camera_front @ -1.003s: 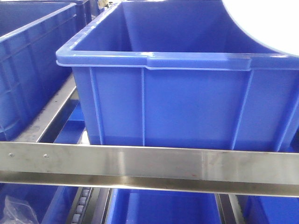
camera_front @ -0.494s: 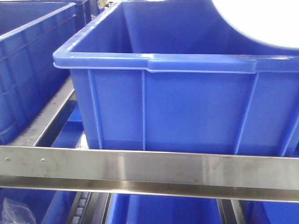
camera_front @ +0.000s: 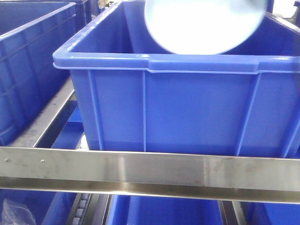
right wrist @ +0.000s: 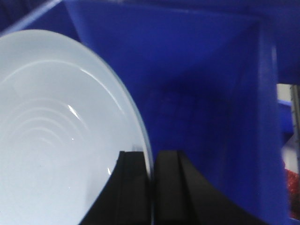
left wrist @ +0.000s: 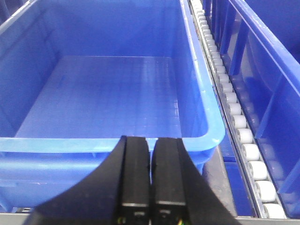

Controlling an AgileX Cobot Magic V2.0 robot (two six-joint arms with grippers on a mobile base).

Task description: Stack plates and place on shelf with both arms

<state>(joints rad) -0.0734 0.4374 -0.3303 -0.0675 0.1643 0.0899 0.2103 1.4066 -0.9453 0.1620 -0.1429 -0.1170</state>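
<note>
Big blue crate (camera_front: pixel 187 98) mid-frame on the shelf (camera_front: pixel 150 171) – pale plate (camera_front: pixel 201 23) hangs tilted over its open top, upper centre. Right gripper (right wrist: pixel 152 183) clamps the plate rim edge-on. Left gripper (left wrist: pixel 150 178) closed, empty, over an empty crate (left wrist: pixel 112 103). Half a second ago the plate sat further right, cut off at the corner.

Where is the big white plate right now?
The plate is at the top of the front view, above the open blue crate. In the right wrist view the right gripper pinches its rim.
</note>
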